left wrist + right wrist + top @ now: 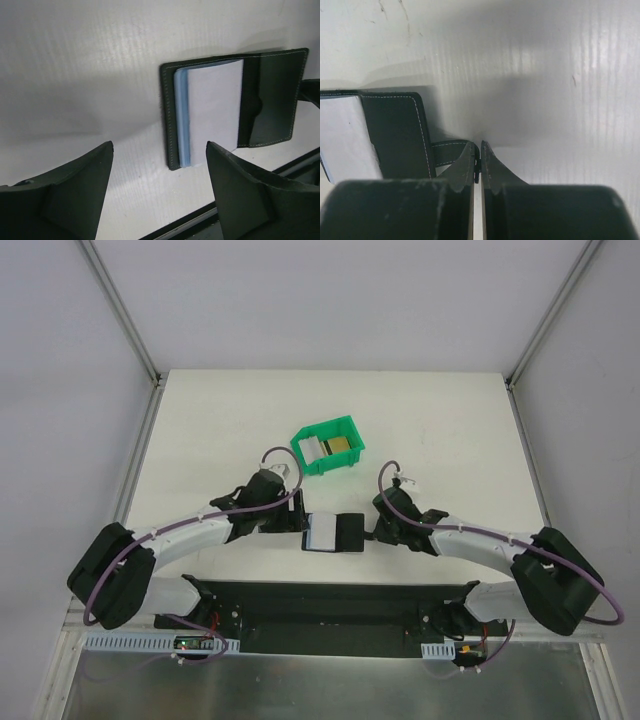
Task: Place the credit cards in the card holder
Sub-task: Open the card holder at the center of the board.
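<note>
The card holder [348, 533], a black wallet, lies open on the table near the front edge, between both arms. Its bluish slotted inside [182, 120] has a pale white face [215, 112] on top; I cannot tell whether that is a card. My right gripper [480, 148] is shut on the wallet's little tab [445, 150] at the wallet's right side. My left gripper [159, 146] is open and empty, just above the table at the wallet's left edge. A gold card [340, 445] and a white striped card [318, 447] lie in the green bin.
The green open-fronted bin [352, 461] stands behind the wallet, mid-table. The black base rail [320, 600] runs along the near edge just in front of the wallet. Grey walls close in the table's left, right and back sides.
</note>
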You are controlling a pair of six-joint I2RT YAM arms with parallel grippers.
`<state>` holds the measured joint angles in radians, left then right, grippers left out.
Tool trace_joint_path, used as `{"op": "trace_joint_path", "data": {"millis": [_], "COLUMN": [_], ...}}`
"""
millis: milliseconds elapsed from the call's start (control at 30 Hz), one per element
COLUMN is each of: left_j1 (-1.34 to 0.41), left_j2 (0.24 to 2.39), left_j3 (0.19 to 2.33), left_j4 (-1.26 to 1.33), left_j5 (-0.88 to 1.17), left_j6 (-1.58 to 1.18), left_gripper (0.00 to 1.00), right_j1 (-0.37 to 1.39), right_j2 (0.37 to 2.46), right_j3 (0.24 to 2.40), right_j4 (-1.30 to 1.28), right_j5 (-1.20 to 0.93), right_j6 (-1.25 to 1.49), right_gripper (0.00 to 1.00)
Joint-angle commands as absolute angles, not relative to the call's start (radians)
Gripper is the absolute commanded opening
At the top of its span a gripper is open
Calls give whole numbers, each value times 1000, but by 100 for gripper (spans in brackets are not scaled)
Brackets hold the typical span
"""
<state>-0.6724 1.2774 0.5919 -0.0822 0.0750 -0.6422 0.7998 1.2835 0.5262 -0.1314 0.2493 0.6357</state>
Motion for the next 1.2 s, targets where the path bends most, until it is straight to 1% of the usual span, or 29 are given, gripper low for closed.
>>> {"op": "trace_joint_path", "data": {"millis": [0, 33, 100, 133, 267, 367, 400, 433, 467, 567, 600, 633, 733, 800, 867, 967, 1033, 1100, 1167], "left_j1": [-669, -669, -669, -667, -667, -666, -666, -666, -666, -666, -666, -666, -666, -666, -666, -666, -666, -666, -666], "left_j2": [1310, 1321, 1331, 1339, 1364, 1364, 1365, 1365, 1364, 1362, 1365, 1368, 1370, 1364, 1356, 1325, 1309, 1299, 1293], "left_j3": [587, 584, 566, 557, 540, 520, 519, 520, 522, 522, 525, 529, 538, 538, 543, 538, 537, 537, 532], "left_j4": [74, 89, 142, 153, 164, 164, 161, 155, 147, 143, 137, 130, 121, 121, 112, 107, 98, 89, 89], "left_j5": [181, 196, 218, 225, 233, 209, 207, 204, 206, 199, 201, 202, 213, 210, 209, 198, 187, 181, 184], "left_j6": [-637, -641, -661, -672, -699, -710, -707, -706, -703, -693, -686, -683, -670, -669, -667, -666, -664, -660, -661], "left_gripper": [66, 57, 48, 46, 41, 45, 45, 45, 45, 46, 46, 46, 45, 45, 45, 45, 47, 47, 48], "right_j1": [795, 795, 795, 795, 795, 796, 795, 796, 795, 795, 795, 796, 798, 816, 845, 877, 900, 910, 910], "right_j2": [1380, 1388, 1394, 1393, 1393, 1388, 1375, 1356, 1326, 1224, 1195, 1163, 1111, 1109, 1133, 1245, 1330, 1402, 1460], "right_j3": [557, 558, 560, 561, 566, 569, 569, 572, 574, 603, 615, 629, 664, 686, 715, 781, 825, 841, 853], "right_j4": [-244, -236, -233, -235, -253, -264, -262, -259, -250, -273, -285, -294, -276, -252, -223, -195, -196, -170, -155], "right_j5": [252, 247, 248, 250, 259, 261, 252, 242, 230, 230, 232, 232, 181, 157, 140, 78, 81, 77, 75], "right_j6": [627, 626, 627, 627, 626, 618, 612, 603, 585, 557, 549, 542, 522, 520, 506, 502, 512, 528, 532], "right_gripper": [1, 1, 1, 1, 1, 2, 5, 11, 19, 37, 41, 42, 41, 36, 28, 20, 17, 11, 9]}}
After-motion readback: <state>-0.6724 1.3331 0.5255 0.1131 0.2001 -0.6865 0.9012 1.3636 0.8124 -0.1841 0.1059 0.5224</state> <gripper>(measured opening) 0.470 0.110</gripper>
